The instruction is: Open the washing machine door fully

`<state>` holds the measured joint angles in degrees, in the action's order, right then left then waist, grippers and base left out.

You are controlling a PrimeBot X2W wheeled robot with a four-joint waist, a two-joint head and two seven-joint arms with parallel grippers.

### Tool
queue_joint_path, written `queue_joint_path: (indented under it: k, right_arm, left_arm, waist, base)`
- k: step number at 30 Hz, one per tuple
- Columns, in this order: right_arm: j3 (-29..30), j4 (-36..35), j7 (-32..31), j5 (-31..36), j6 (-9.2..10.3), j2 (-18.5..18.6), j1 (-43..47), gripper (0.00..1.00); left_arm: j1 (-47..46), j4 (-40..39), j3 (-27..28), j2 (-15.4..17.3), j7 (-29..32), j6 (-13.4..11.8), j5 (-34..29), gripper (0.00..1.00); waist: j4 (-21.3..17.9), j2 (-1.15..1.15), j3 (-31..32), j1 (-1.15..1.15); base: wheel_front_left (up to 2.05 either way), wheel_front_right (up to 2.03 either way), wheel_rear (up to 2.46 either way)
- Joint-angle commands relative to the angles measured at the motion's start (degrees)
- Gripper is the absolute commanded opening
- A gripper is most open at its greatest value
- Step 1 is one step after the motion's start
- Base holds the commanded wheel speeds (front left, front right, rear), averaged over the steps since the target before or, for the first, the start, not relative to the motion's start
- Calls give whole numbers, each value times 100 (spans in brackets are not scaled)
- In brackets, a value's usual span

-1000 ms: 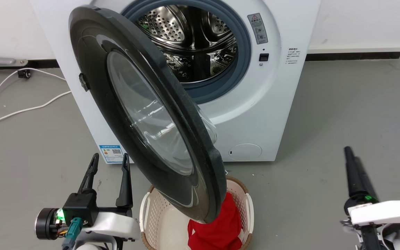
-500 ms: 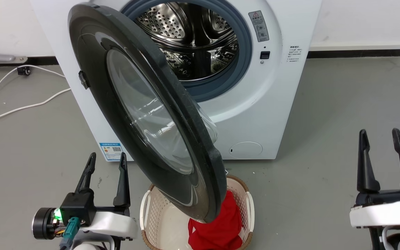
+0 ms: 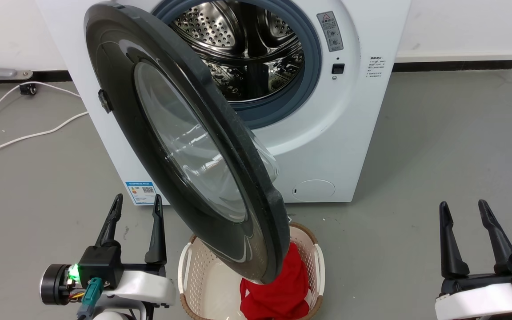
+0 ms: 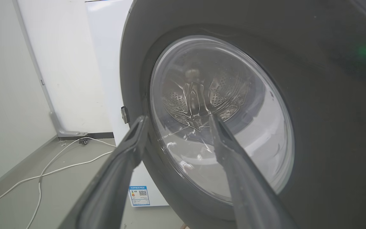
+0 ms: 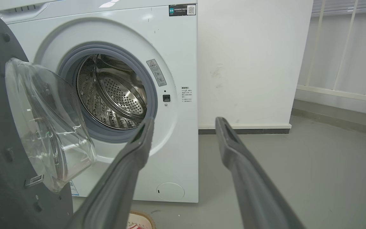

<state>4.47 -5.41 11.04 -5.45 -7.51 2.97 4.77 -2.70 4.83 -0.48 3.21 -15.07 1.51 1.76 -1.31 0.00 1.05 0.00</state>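
Right wrist view: inner washing machine door [image 5: 43, 127] (latch [image 5: 33, 180], perhaps)

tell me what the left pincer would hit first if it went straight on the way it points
The open left pincer points at the washing machine door. It would probably meet the door's outer face first, around the glass window, though depth is unclear.

head: high, facing down | left wrist: close on washing machine door [image 4: 329, 127] | right wrist: farther | shared: door
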Motion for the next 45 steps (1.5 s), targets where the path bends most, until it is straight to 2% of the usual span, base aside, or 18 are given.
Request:
queue_joint_path:
  k: [1, 12, 13, 14, 15, 27, 38, 45]
  right_arm:
    - [-25, 48, 40, -27, 4, -14, -17, 100]
    - [-50, 185, 78, -20, 4, -15, -112, 100]
    - [-57, 188, 83, -27, 4, -15, -117, 100]
    - [-63, 194, 88, -32, 4, -15, -117, 100]
    - [-71, 200, 88, -39, 4, -15, -112, 100]
    - [-94, 251, 87, -41, 4, -15, -122, 100]
    - [-69, 275, 67, -61, 4, -15, -144, 100]
    - [-48, 293, 55, -57, 4, -15, -177, 100]
  left_arm:
    - [-55, -9, -10, 22, -15, 25, -22, 100]
    - [-63, 33, -10, 23, -15, 39, -17, 100]
    - [-62, 32, -9, 24, -15, 35, -9, 41]
    - [-62, 32, -8, 25, -15, 41, -1, 7]
    - [-63, 30, -5, 25, -15, 45, 10, 0]
    - [-231, -397, 5, 1, -15, -13, 112, 0]
    - [-997, -1764, -106, -3, -14, -45, -40, 0]
    - [-1727, -2523, -585, -16, -13, 101, -37, 0]
  waist:
    - [0, 0, 0, 0]
    - [-3, 0, -1, 0]
    - [-6, 0, -4, 0]
    - [-10, 0, -5, 0]
    - [-12, 0, -5, 0]
    - [0, 0, -15, 0]
    - [50, 0, -31, 0]
    - [41, 0, -65, 0]
  base:
    - [0, 0, 0]
    - [0, 0, 0]
    - [0, 0, 0]
    - [0, 0, 0]
    - [0, 0, 0]
    - [0, 0, 0]
    - [0, 0, 0]
    - [0, 0, 0]
